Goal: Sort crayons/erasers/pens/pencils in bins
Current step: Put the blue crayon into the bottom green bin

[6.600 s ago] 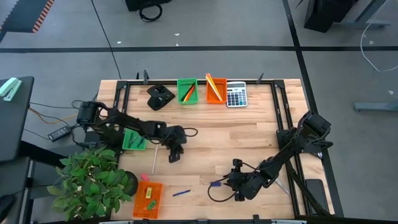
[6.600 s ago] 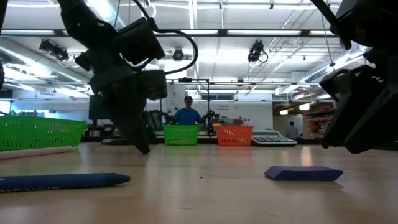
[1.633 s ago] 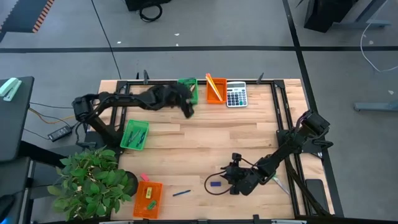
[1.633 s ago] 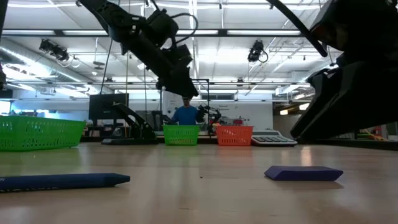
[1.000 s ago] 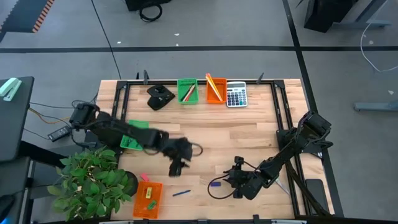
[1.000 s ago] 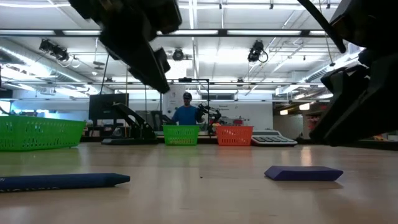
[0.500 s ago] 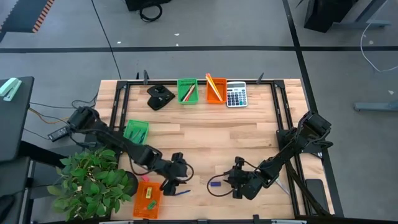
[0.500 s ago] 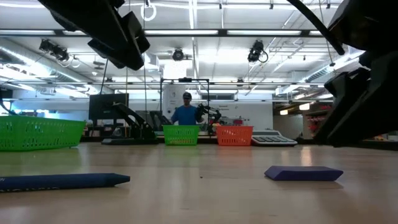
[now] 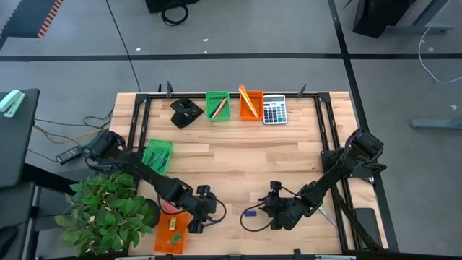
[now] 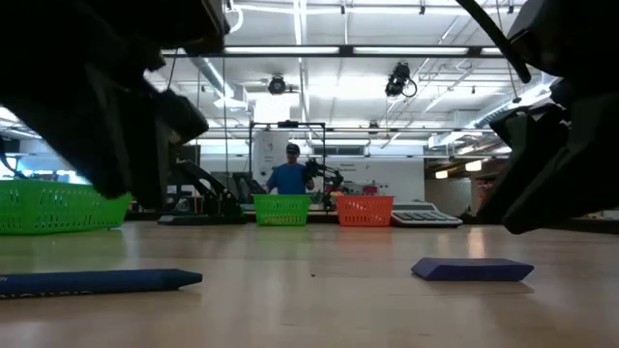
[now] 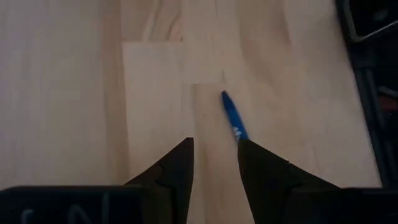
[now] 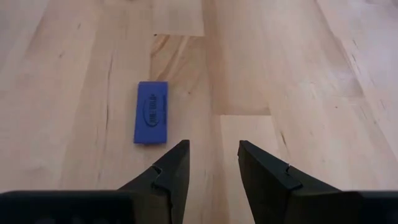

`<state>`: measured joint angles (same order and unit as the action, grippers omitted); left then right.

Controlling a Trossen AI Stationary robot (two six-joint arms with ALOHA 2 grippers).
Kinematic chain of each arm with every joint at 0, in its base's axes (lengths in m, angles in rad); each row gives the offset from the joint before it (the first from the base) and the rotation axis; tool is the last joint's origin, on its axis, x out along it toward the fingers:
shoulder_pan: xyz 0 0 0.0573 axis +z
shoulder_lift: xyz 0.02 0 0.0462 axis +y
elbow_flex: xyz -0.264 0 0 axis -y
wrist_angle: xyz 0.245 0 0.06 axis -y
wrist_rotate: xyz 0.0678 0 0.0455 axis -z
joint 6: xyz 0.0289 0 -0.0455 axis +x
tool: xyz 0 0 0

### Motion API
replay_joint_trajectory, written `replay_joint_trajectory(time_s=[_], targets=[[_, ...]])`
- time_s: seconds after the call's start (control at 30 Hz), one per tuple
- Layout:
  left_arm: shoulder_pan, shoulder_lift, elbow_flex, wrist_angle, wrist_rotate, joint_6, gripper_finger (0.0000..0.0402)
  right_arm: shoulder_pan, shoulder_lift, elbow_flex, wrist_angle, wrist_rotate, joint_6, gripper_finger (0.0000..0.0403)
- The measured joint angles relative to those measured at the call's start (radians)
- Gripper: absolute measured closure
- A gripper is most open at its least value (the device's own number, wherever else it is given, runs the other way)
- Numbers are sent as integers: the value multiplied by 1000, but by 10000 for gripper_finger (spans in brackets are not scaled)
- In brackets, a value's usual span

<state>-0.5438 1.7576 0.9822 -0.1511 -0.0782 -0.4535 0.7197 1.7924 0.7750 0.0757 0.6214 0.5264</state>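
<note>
Since a moment ago my left tool has swung from mid-surface down toward the 6 o'clock edge, and it now sits beside the orange bin at about 7 o'clock. Its fingers are spread apart and grasp nothing; the blue pen lies on the bare wood just ahead of them, apart from both tips. In the low view that same pen rests flat at the near edge.

My right tool hovers at about 5 o'clock, hardly shifted. Its fingers are also parted and empty. The blue eraser lies flat on the surface ahead of them and off to one side, not touching; from above, the eraser sits just to the 9 o'clock side of the tool, between my two tools.

One green bin stands at 9 o'clock. At 12 o'clock another green bin and a second orange bin stand side by side with sticks in them, a grey calculator just beside the orange one. A potted plant crowds the 8 o'clock corner.
</note>
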Motion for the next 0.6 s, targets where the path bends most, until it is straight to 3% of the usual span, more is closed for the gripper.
replay_joint_trajectory(time_s=[0.13,0.23,0.4,0.6], targets=[[4,41,14,5,29,-6,271,0,0,0,-7,-2,0,260],[4,81,90,-33,48,27,271,1,0,0,-22,-9,5,260],[0,176,267,-254,55,47,273,1,0,0,-51,-22,40,260],[0,266,368,-351,64,-19,265,3,0,0,-92,-33,87,260]])
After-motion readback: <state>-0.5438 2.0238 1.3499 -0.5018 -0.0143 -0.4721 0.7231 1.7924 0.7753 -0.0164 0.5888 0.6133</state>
